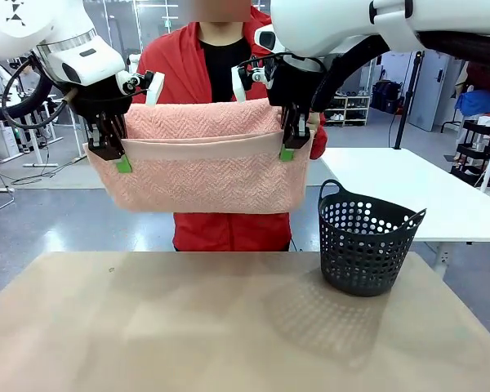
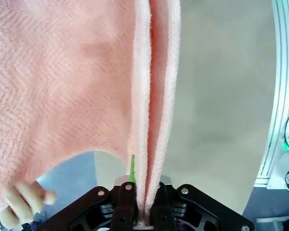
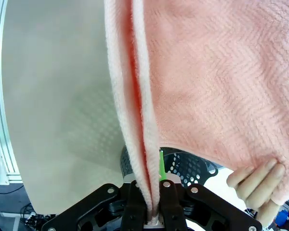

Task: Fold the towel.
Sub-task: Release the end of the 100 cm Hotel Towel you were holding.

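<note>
Towel (image 1: 200, 167) is hanging doubled over between both hands, clear above the counter (image 1: 188, 327). The left hand (image 1: 118, 159) is pinching tight on its layers at one end, the right hand (image 1: 289, 147) is doing likewise at the other. The person's fingers (image 3: 257, 185) are touching the towel edge near the right hand, more fingers (image 2: 26, 202) near the left hand. Black basket (image 1: 366, 241) is sitting on the counter, below and outboard of the right hand.

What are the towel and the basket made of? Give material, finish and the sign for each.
Towel: looks like cotton terry, soft and matte; fuzzy pile, herringbone texture, one smooth plain band.
Basket: seemingly moulded plastic, black, faint sheen; rigid wall pierced with regular round holes, thin handle.
</note>
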You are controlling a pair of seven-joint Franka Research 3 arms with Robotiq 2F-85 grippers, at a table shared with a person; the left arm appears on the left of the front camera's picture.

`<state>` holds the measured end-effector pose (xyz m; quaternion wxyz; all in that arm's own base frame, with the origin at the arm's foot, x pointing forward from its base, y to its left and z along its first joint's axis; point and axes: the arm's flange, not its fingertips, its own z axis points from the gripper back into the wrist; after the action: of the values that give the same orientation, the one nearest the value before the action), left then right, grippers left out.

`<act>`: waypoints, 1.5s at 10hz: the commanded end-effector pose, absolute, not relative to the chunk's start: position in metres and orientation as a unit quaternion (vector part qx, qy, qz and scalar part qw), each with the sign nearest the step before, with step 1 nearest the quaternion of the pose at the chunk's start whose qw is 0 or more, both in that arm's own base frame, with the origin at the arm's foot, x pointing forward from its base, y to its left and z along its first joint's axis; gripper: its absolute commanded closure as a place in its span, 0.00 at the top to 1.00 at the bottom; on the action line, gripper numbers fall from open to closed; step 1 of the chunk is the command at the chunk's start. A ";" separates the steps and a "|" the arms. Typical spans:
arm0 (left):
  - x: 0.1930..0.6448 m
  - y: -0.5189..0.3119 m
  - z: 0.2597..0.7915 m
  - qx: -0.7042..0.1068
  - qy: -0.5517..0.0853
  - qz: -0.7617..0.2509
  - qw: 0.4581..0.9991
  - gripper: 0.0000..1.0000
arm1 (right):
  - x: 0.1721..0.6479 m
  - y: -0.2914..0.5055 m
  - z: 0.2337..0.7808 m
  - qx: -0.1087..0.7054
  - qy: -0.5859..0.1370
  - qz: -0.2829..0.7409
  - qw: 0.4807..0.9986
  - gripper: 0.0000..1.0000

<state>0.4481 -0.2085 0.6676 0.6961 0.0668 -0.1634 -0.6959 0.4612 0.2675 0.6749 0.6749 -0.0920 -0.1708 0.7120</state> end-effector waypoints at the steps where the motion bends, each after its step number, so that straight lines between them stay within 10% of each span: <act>1: 0.449 -0.207 0.668 0.067 -0.164 -0.695 0.697 0.01 | 0.462 0.265 0.676 -0.093 -0.171 0.712 0.675 0.00; 15: 0.449 -0.207 0.668 0.067 -0.164 -0.695 0.697 0.01 | 0.462 0.265 0.676 -0.093 -0.171 0.712 0.675 0.00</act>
<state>0.4480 -0.2087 0.6676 0.6960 0.0668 -0.1633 -0.6961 0.4604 0.2683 0.6754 0.6742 -0.0922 -0.1712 0.7125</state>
